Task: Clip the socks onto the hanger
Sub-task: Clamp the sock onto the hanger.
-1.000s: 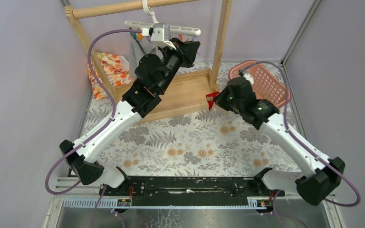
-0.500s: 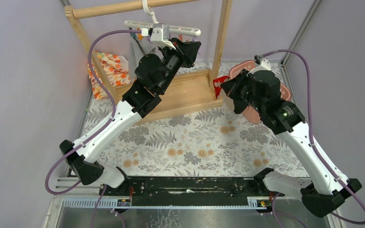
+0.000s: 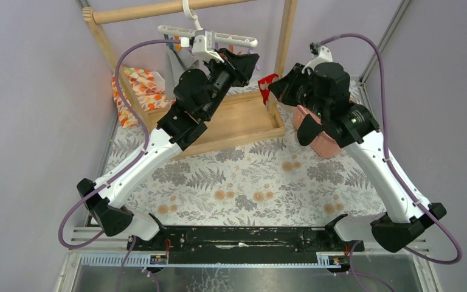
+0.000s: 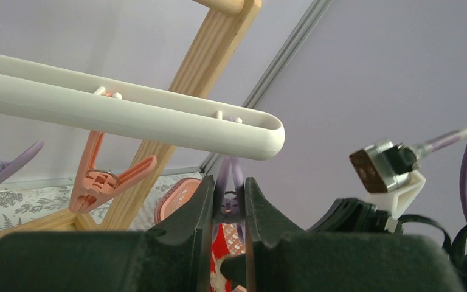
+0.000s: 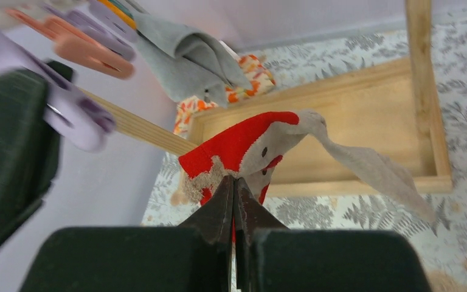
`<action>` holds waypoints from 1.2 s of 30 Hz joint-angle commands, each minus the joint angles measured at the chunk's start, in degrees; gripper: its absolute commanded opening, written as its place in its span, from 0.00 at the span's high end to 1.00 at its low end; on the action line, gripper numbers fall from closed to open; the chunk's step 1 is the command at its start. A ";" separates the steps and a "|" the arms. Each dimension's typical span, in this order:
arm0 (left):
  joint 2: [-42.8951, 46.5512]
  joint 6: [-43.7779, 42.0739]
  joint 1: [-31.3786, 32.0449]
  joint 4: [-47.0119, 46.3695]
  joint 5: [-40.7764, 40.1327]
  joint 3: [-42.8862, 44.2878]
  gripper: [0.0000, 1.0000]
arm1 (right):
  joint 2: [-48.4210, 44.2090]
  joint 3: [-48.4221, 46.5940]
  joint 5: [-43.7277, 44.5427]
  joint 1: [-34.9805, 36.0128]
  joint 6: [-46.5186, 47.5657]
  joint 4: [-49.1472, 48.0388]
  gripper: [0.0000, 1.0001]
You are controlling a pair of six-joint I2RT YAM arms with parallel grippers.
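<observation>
Top view: the table (image 3: 243, 182) is covered by a pale cloth printed with grey ferns and tan flowers. Lilac walls close it in, with metal posts at the far corners. At the back stands a wooden rail frame (image 3: 289, 36) on a flat wooden tray base (image 3: 243, 121). The white plastic bar hanger (image 3: 237, 41) hangs by its hook from the top rail. The left gripper (image 3: 250, 61) is raised under the hanger's right end. The right gripper (image 3: 273, 91) is just beside it, holding up the beige sock with a red end (image 3: 269, 79). A pink plastic basket (image 3: 325, 145) sits under the right arm, and an orange-and-white flowered cloth (image 3: 140, 88) lies by the left wall.

Left wrist view: the left gripper (image 4: 230, 198) is squeezed onto a purple plastic clip (image 4: 230, 182) below the hanger's rounded end (image 4: 158, 125), with lilac wall behind.

Right wrist view: the right gripper (image 5: 234, 190) pinches the sock's red end (image 5: 243, 143), fingers nearly touching. The beige part trails right, above the tray (image 5: 352, 121).
</observation>
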State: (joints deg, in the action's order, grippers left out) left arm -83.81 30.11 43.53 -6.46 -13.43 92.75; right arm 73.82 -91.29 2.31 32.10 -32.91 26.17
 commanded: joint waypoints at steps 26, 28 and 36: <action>-1.50 0.39 1.75 -1.54 2.97 0.91 1.00 | -1.12 -7.23 -9.03 0.47 -0.84 -3.78 1.00; -1.44 0.32 1.82 -1.63 2.93 0.85 1.00 | -0.68 -7.53 -8.83 0.50 -0.65 -3.68 1.00; -0.65 -0.67 1.85 -1.59 2.08 0.82 1.00 | 0.80 -8.14 -9.80 0.50 -0.81 -3.99 1.00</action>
State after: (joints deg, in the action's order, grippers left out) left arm -84.68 30.50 43.68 -6.81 -13.50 92.75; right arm 74.89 -97.45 -5.67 32.25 -33.52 24.80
